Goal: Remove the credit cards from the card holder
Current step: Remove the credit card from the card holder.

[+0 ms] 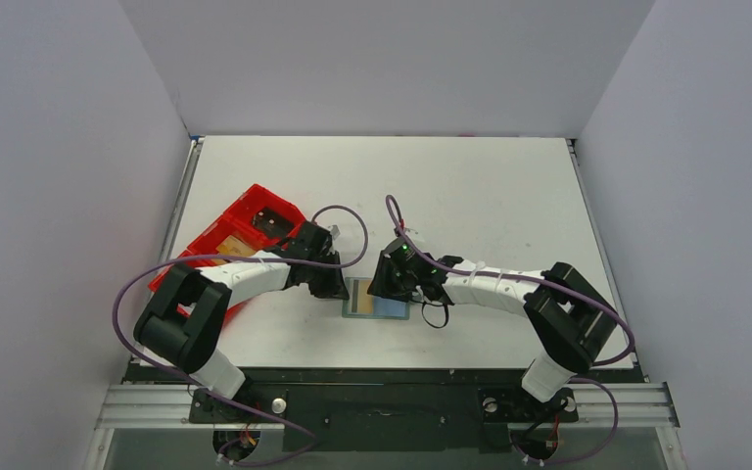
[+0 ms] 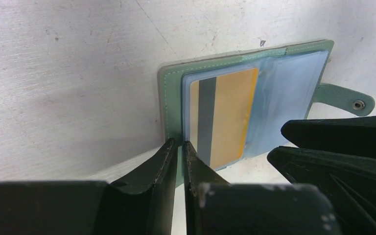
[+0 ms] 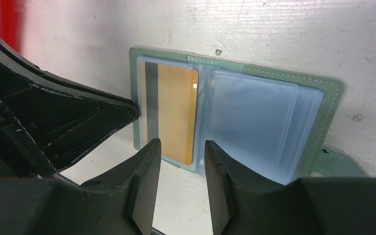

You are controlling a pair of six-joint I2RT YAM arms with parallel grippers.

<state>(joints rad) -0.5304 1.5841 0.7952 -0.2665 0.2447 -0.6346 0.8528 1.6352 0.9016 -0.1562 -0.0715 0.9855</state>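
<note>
**Card holder open on the table, gold card in its sleeve**

The white table (image 1: 509, 196) takes up the middle of my top view. A red tray (image 1: 245, 211) sits on its left side, partly under my left arm. The card holder (image 1: 377, 306) lies open and flat near the table's near edge, around the middle, with a gripper on each side of it.

The left gripper (image 2: 180, 144) has its fingers drawn almost together. Its tips are at the middle of the left edge of the grey-green cover, and a sliver of green shows in the slit. I cannot tell whether it pinches the cover or only presses on it.

The right gripper (image 3: 182, 147) is parted narrowly, with its fingers at the near end of the gold card (image 3: 171, 112). That card sits in the left clear sleeve, its dark stripe facing up. The right-hand sleeves (image 3: 259, 122) look bluish, and I cannot make out a card in them. The snap tab (image 2: 345, 98) sticks out on the right.
</note>
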